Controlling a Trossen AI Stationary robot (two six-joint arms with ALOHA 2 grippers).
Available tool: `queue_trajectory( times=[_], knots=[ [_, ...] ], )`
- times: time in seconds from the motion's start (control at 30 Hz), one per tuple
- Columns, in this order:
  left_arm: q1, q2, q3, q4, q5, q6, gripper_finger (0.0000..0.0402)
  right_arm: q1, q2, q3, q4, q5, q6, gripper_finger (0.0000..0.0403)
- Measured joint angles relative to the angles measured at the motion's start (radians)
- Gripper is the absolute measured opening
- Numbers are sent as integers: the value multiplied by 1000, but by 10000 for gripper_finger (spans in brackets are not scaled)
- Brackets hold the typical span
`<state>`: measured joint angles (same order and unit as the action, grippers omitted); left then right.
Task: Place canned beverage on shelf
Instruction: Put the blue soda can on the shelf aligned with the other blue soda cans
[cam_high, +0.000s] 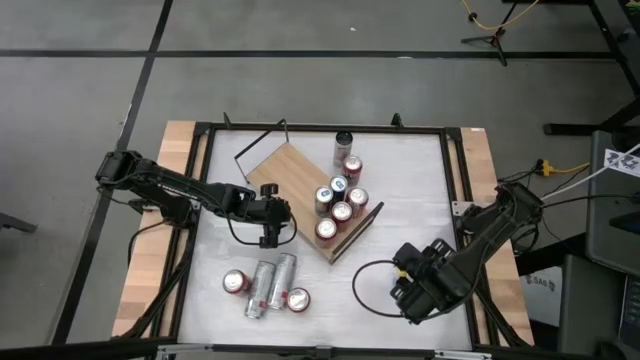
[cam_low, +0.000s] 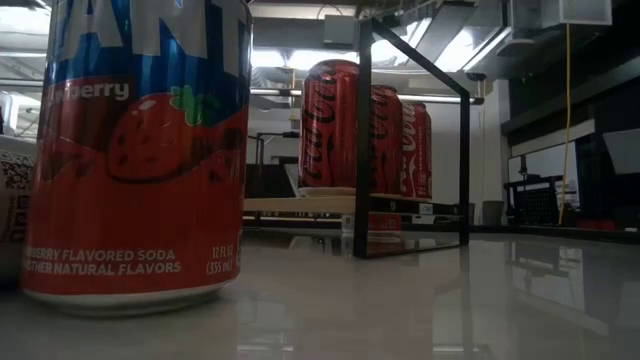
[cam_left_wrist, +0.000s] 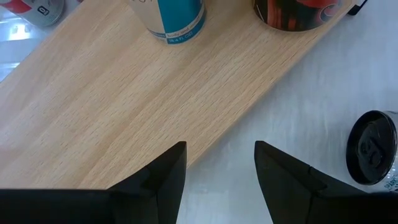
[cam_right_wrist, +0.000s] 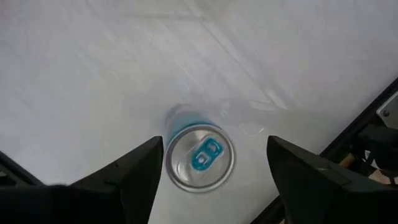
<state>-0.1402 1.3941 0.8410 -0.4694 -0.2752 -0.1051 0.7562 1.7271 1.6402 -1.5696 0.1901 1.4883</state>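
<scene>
So the can (cam_right_wrist: 199, 155) in play here is the silver one with the blue tab. It's standing upright on the tabletop (cam_high: 400, 200), well off the shelf (cam_high: 285, 170) out past its can-filled end. The right hand (cam_right_wrist: 216, 149) hangs right over it with a finger on either side of the lid. The fingers are spread and, as far as I can tell, haven't clamped on anything. Handling-wise I'd guess it's a sealed full can, so it's got some heft and stiff walls. The painted aluminium is slick though, and squeezing too hard could dent it. I'd take it across the round body a bit below the rim, fingers on opposite sides, and keep it upright so it doesn't swing or slide out. The shelf already has a cluster of red cans (cam_high: 340, 200) at that end, and the other half is bare wood, so there's room. The left hand (cam_left_wrist: 221, 168) is parked at the shelf's long edge by that bare half, fingers slightly apart with nothing in them. A few more loose cans (cam_high: 265, 285) sit on the tabletop on that same side of the shelf, farther out.
</scene>
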Motion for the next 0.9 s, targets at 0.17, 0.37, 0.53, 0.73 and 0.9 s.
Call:
queue_trajectory(
  times=[0.17, 0.37, 0.53, 0.73, 0.9],
  knots=[
    [0, 0, 0, 4, 0, 0, 181, 3, 0, 0, 0, 0, 12, 278],
    [0, 0, 0, 16, 0, 0, 181, 3, 0, 0, 1, -1, 32, 278],
    [0, 0, 0, 16, 0, 0, 181, 3, 0, 0, 21, -1, 33, 278],
    [0, 0, 0, 16, 0, 0, 181, 4, 18, 0, 33, -16, 30, 278],
    [0, 0, 0, 17, 0, 0, 181, 4, 38, 0, 29, -17, 27, 278]
  ],
)
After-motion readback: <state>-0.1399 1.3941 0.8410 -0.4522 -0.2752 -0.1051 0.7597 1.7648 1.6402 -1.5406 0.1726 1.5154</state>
